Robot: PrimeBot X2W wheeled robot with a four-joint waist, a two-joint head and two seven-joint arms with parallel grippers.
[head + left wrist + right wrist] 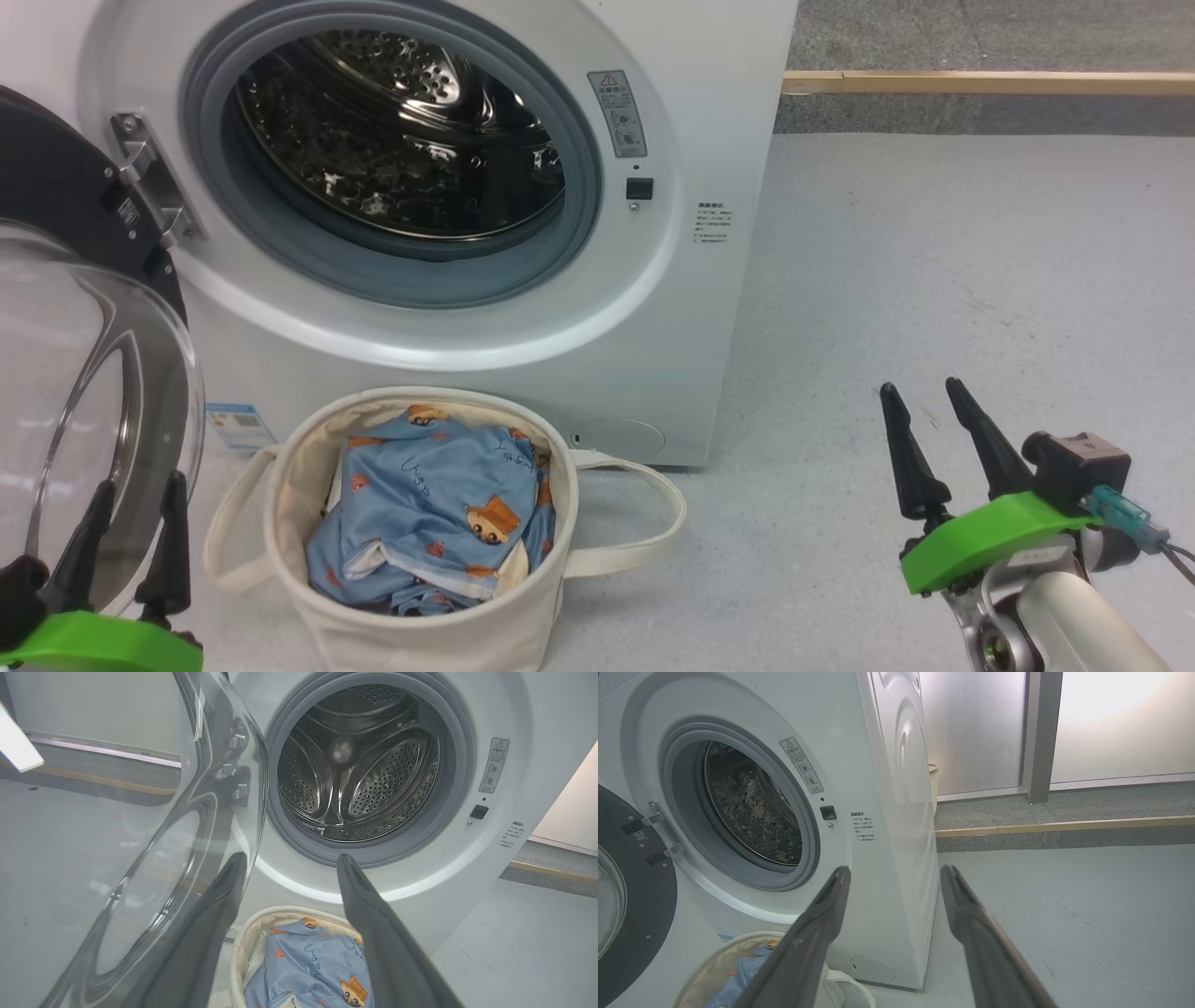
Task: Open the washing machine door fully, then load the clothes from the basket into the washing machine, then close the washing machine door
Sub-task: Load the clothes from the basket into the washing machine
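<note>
The washing machine (709,280) stands with its steel drum (401,140) exposed. Its door (84,392) is swung out to the left, black rim and glass bowl facing me. On the floor in front sits the cream basket (299,495) holding the light blue clothes (439,504). My left gripper (138,485) is open at the lower left, in front of the door's glass, with nothing between its fingers. My right gripper (920,387) is open over bare floor to the right of the basket. The left wrist view looks past the open left gripper (292,858) at the drum (359,765) and the clothes (313,970).
A wooden strip (980,82) crosses the floor behind the machine on the right. Grey floor (934,261) stretches to the machine's right. One basket handle (653,523) loops out toward that side. Frosted wall panels (1111,728) and a pale woven bin (933,784) stand behind the machine.
</note>
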